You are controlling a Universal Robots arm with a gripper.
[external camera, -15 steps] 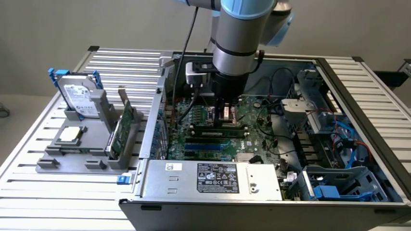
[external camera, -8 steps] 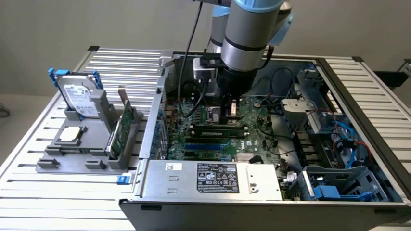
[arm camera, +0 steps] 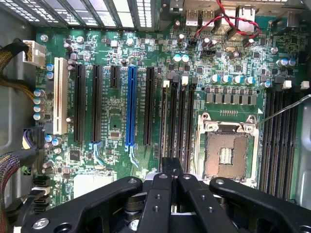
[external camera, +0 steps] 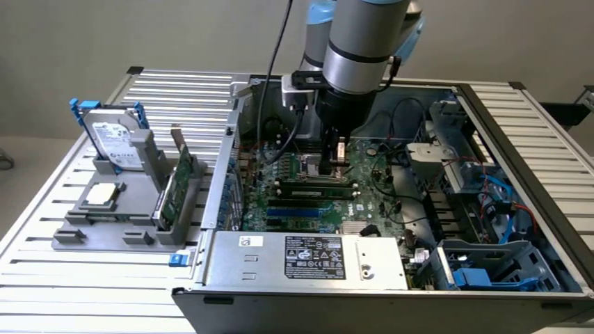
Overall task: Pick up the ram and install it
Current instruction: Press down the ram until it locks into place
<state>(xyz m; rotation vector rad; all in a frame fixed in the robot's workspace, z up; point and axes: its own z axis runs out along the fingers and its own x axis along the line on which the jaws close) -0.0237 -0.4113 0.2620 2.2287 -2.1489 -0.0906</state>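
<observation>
On the exterior view's left a grey holder (external camera: 69,236) carries a hard drive (external camera: 116,142) standing upright, a small silver processor (external camera: 100,196) lying flat, and a tall green expansion card (external camera: 177,186) on its edge; none of them is touched.

Further right is the open computer case (external camera: 215,209); inside it, a long narrow green stick, which I take for the ram (external camera: 316,183), lies along the black memory slots (arm camera: 177,121) near the empty processor socket (arm camera: 228,148); I cannot tell if it is fully seated.

The gripper (external camera: 336,161) is low over the motherboard (arm camera: 116,126), just behind the ram, with its fingertips (arm camera: 165,170) pressed together and nothing visible between them.

In my judgement the step is seating the stick; it goes well with a straight downward push, the stick parallel to its slot, and equal force on both ends, so that the board does not bend.

The power supply (external camera: 316,259) at the front has a dark label and a white sticker; the drive has a label too; the writing is too small to read, and no brand can be made out.
</observation>
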